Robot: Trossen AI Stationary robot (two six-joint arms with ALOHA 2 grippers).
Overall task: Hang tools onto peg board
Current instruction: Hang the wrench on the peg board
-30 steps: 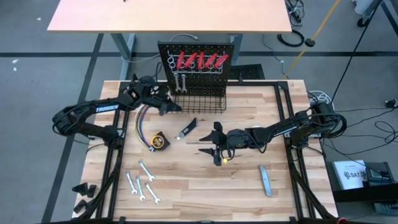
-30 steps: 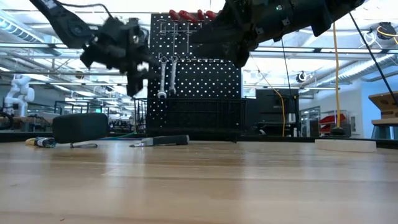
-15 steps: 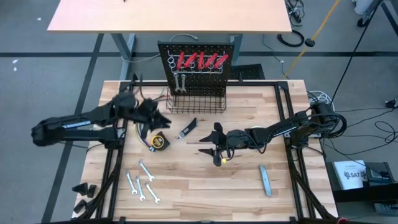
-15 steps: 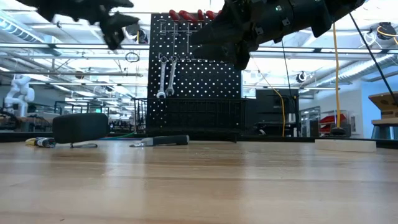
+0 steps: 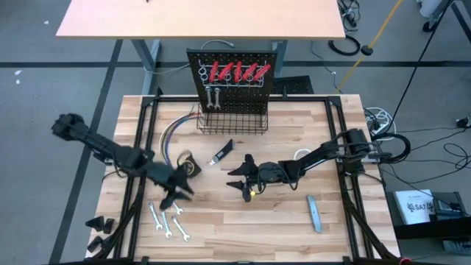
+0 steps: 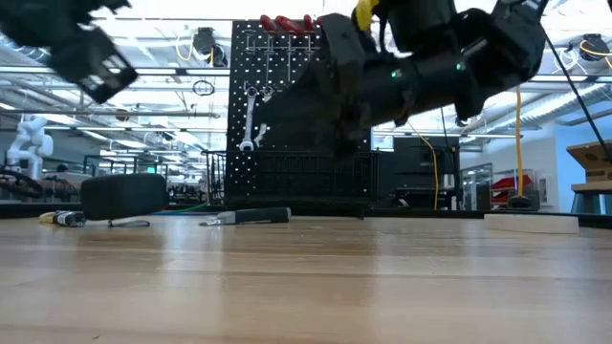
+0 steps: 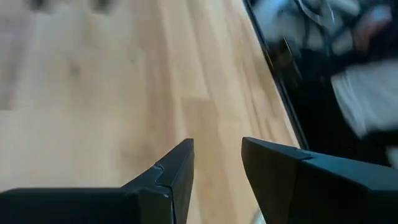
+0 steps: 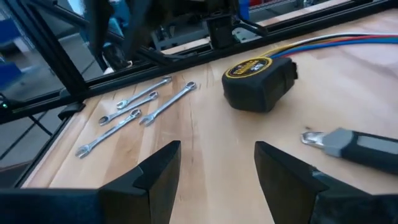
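Left wrist view blurred; left gripper point(image 5: 178, 193), jaws apart and empty, hangs over four silver open-end wrenches point(image 5: 168, 216). Right gripper point(image 8: 214, 165), jaws parted and empty, reaches low toward the yellow-and-black tape measure point(image 8: 260, 83).

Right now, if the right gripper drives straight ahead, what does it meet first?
Probably the yellow tape measure: it sits nearest ahead of the open right gripper, wrenches off to one side. Depth unclear.

Overhead shot is evenly lit and crisp, shadows soft. Low cam is backlit hard: bright ceiling strip lights point(image 6: 134, 72) upper left, so the upright black perforated peg board point(image 6: 306, 134) reads nearly as a silhouette. Left wrist cam is smeared with blur, the pale wooden tabletop point(image 7: 93, 118) mushy.
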